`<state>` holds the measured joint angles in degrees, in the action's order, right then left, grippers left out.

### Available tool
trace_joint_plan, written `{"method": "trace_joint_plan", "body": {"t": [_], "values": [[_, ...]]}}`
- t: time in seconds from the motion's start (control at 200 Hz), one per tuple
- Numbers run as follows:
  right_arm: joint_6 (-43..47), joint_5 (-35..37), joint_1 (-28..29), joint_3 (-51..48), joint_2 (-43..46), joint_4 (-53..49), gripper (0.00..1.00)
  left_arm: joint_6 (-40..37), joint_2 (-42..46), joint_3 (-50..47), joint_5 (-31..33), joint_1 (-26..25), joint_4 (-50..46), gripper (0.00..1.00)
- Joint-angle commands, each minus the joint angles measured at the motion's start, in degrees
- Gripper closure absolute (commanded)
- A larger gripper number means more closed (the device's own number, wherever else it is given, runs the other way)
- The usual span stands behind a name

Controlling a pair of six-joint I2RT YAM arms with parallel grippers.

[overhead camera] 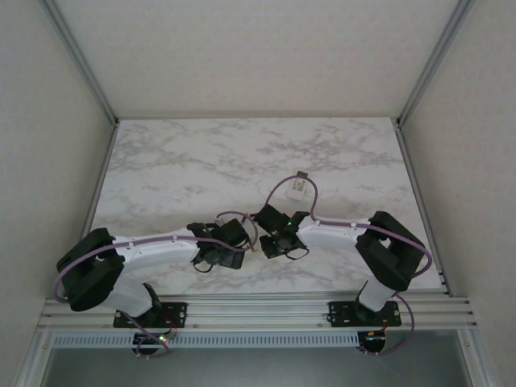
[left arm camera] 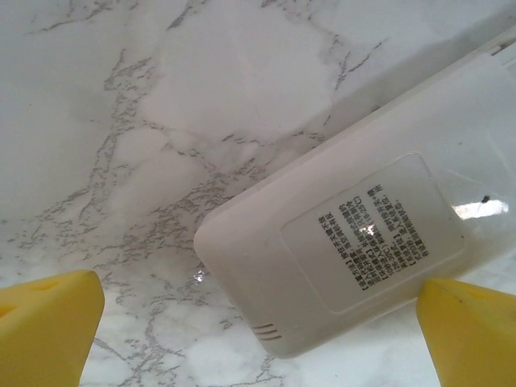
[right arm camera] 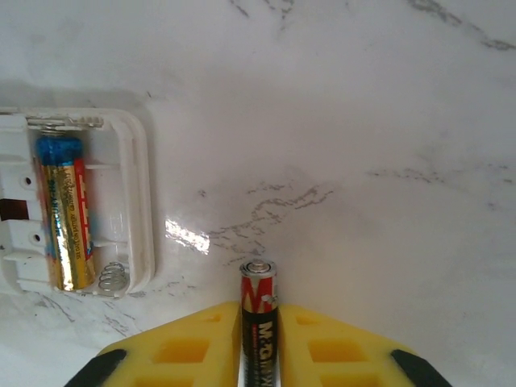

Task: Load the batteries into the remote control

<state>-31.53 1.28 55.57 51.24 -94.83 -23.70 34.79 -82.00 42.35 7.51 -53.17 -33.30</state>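
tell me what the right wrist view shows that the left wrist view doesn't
Right wrist view: the right pincer shut on a black-and-red battery. To its left is an open compartment with a gold battery seated and one spring bare. Left wrist view: the open left pincer facing a white remote, label side up. Both share the marble table and yellow fingers.

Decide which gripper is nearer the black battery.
Right. The right gripper clamps the black battery between its fingers; the left gripper sits apart to its left, open over a white remote.
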Motion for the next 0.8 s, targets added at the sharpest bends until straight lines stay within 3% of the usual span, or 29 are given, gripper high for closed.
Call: {"method": "trace_joint_plan", "body": {"t": [0.0,0.23,0.401,0.611,0.796], "values": [[-1.47,0.14,0.1,0.96,0.53,-0.02,0.84,2.05,0.56,-0.16,9.62,0.7,-4.19,0.02],[-4.6,-1.36,0.13,2.41,4.65,2.01,0.86,2.48,6.04,-0.51,10.36,0.91,-2.82,0.01],[-8.43,-2.48,0.12,2.38,5.99,7.13,0.87,4.08,13.92,-2.77,4.66,2.21,4.09,0.0],[-9.46,-0.36,0.23,2.94,2.57,11.2,0.88,10.82,24.02,-11.14,-8.18,14.04,13.11,0.01],[-10.38,-1.61,0.94,3.73,-1.31,12.91,0.88,13.54,28.04,-16.54,-17.06,18.75,19.08,0.01]]}}
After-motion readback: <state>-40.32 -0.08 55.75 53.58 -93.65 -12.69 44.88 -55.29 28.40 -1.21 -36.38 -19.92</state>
